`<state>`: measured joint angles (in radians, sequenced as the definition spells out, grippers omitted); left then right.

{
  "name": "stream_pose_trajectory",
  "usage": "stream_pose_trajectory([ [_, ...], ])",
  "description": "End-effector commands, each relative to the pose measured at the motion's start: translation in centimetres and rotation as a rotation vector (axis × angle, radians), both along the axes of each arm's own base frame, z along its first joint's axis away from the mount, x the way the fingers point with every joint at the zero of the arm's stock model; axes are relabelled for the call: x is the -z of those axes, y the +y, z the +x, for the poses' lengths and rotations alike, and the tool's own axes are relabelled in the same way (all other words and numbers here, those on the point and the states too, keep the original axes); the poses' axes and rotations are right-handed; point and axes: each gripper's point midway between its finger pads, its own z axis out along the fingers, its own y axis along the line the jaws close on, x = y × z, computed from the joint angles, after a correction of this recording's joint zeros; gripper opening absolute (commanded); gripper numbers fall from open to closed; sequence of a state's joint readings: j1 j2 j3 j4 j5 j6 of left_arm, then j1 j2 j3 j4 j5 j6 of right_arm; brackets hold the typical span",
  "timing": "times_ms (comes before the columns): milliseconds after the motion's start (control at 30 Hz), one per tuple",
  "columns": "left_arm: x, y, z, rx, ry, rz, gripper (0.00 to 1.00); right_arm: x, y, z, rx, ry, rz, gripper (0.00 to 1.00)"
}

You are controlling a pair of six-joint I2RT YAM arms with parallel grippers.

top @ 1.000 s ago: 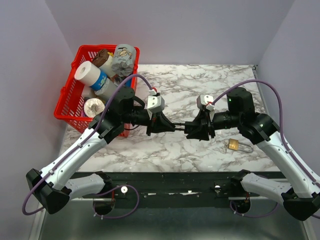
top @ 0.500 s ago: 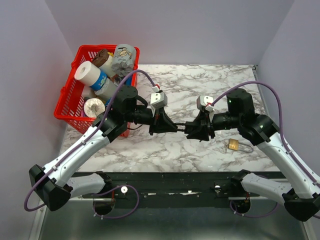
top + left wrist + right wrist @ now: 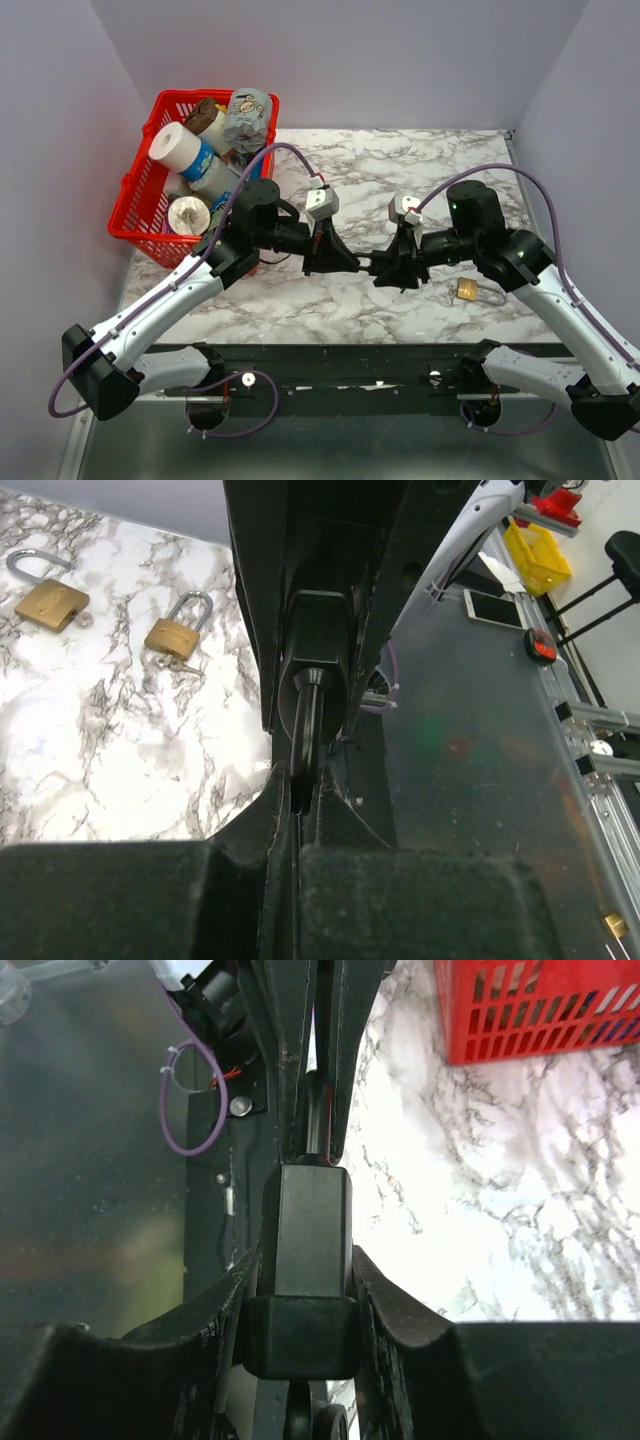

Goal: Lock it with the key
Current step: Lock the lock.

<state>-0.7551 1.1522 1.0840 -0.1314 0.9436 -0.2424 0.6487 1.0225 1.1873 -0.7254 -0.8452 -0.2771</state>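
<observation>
Currently logged both arms nose to nose at frame centre of the top view, above the worktop [image 3: 420, 165]. Found right claw [image 3: 388, 268] clamped on a black block [image 3: 305, 1215], taken to be the lock body. Found left claw [image 3: 350, 262] pressed together on a thin black shackle [image 3: 305, 720] entering that block. Read the shackle's long axis as left-right in the top view, in line with both claws. Judged next move a twist about that axis, left wrist nearer the shackle end. Counted two brass padlocks [image 3: 178, 632] on the worktop at upper left of the left wrist view, apart from both claws. Noted red basket [image 3: 135, 215] at upper left, well apart. Saw open room around the joined claws.
</observation>
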Motion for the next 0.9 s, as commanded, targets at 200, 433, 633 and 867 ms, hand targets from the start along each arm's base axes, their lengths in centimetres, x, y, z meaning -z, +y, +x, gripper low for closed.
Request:
stream_pose_trajectory([
  [200,-3.1,-4.2,-2.3,0.115,-0.100,-0.191,0.00,-4.2,5.7,0.5,-0.178,-0.172,0.200,0.01],
  [433,-3.1,-0.8,0.5,0.031,-0.147,-0.114,0.00,-2.3,3.6,-0.3,-0.129,-0.135,0.137,0.01],
  [633,-4.5,0.8,3.1,-0.029,-0.264,-0.087,0.00,0.1,2.6,-0.5,-0.101,-0.103,0.068,0.01],
  [867,-6.6,0.6,4.7,-0.066,-0.372,-0.094,0.00,1.6,2.2,-0.1,-0.067,-0.078,0.018,0.01],
])
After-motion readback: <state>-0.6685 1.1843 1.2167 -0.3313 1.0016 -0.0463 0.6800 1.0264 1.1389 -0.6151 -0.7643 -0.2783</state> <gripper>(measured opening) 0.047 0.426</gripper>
